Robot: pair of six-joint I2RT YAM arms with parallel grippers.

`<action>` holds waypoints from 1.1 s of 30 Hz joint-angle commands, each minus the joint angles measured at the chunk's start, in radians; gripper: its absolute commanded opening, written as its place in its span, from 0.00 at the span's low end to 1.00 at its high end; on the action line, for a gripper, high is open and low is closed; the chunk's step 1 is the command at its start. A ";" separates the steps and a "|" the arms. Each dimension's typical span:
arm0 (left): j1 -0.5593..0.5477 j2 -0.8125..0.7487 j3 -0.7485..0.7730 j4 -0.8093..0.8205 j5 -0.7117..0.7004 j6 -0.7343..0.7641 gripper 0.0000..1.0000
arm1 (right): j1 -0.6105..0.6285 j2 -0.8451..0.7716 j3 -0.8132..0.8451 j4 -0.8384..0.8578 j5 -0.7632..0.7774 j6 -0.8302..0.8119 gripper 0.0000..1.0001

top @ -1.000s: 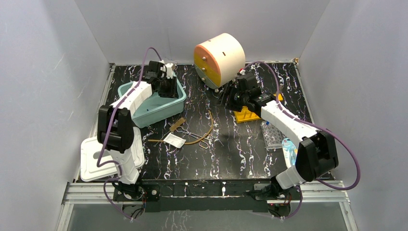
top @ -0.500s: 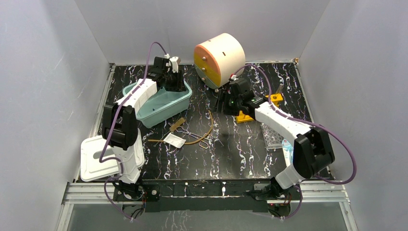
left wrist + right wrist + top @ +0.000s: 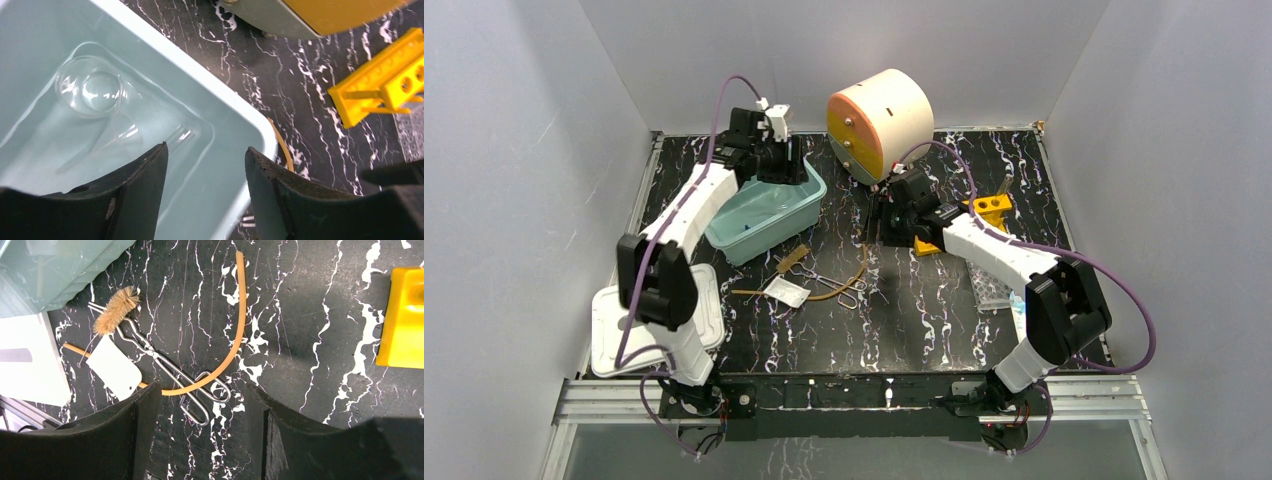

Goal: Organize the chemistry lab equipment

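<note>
Left gripper: jaws apart, empty, above the teal bin that holds the clear glass funnel.
Right gripper: spread, holding nothing; the nearer arm.
Metal forceps: near-left of the right gripper, long axis far-left to near-right, tan tubing crossing its handles.
Crowding: brown brush and white packet just beside.
Room: bare table rightward; yellow rack well apart.

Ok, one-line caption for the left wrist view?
Left end effector open above the teal tub, a clear glass funnel lying inside; yellow rack beyond on the table.
</note>
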 commanded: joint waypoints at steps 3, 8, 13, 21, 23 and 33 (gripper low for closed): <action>-0.064 -0.345 -0.122 -0.086 0.021 0.174 0.61 | -0.001 -0.045 0.022 -0.007 0.069 0.044 0.69; -0.125 -0.525 -0.336 -0.111 0.017 0.265 0.62 | -0.002 -0.073 -0.016 -0.006 0.114 0.074 0.69; -0.177 -0.648 -0.548 -0.125 -0.028 0.351 0.62 | -0.002 -0.081 -0.044 -0.015 0.121 0.097 0.69; -0.216 -0.549 -0.606 -0.120 -0.341 0.278 0.33 | -0.001 -0.108 -0.073 -0.016 0.133 0.105 0.69; -0.226 -0.522 -0.619 -0.107 -0.387 0.266 0.30 | -0.002 -0.118 -0.081 -0.009 0.138 0.106 0.69; -0.255 -0.411 -0.712 0.017 -0.562 0.260 0.40 | -0.002 -0.115 -0.085 -0.006 0.163 0.125 0.69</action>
